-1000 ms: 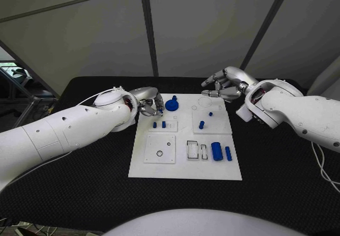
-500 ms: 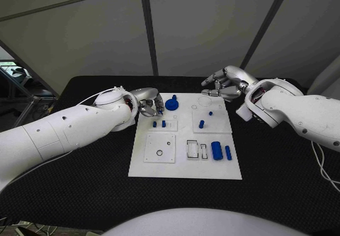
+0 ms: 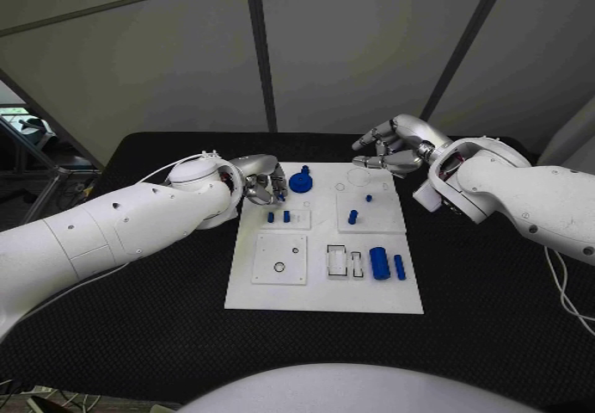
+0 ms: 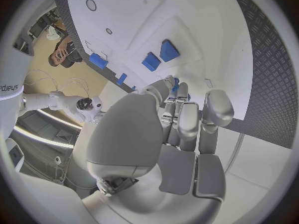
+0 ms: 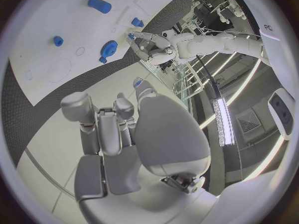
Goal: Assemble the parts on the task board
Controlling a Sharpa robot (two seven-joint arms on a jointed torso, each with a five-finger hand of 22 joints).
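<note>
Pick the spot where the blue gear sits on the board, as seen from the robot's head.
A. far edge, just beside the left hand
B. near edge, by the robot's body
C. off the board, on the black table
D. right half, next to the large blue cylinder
A: the blue gear sits at the far edge of the board, right by the left hand.

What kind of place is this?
Probably a robotics test lab: a white task board with small blue parts lies on a black table, between silver many-fingered robot hands, left and right.
</note>
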